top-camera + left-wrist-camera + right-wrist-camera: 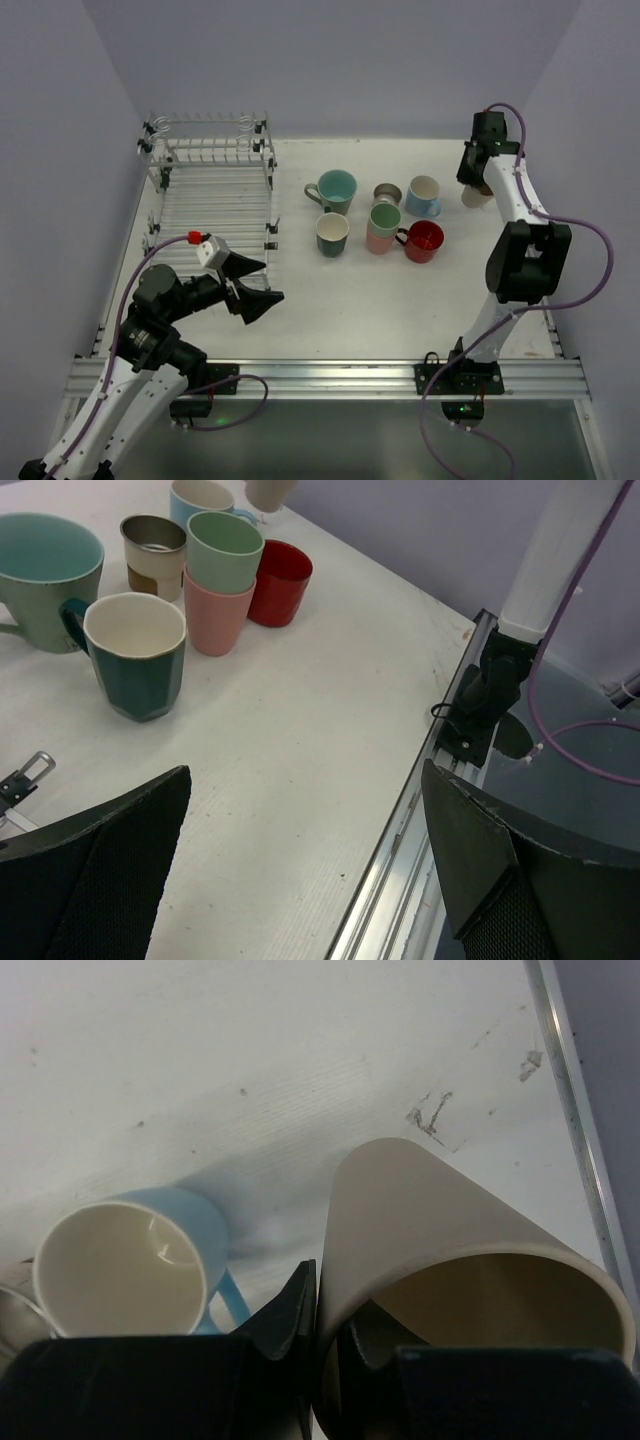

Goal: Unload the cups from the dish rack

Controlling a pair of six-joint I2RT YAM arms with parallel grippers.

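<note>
The chrome wire dish rack (210, 190) stands at the back left and holds no cups. My right gripper (330, 1325) is shut on the rim of a beige cup (440, 1225), one finger inside and one outside, held tilted just above the table beside the light blue mug (120, 1265). In the top view the beige cup (476, 195) is at the far right. On the table stand a teal mug (334, 190), a dark green mug (332, 234), a grey-brown cup (387, 194), a mint cup stacked in a pink cup (383, 228), and a red mug (424, 241). My left gripper (252, 284) is open and empty beside the rack.
The table's right edge rail (575, 1110) runs close to the beige cup. The near aluminium rail (400, 880) lies along the table's near edge. The right arm's base and cable (480, 705) stand at the near edge.
</note>
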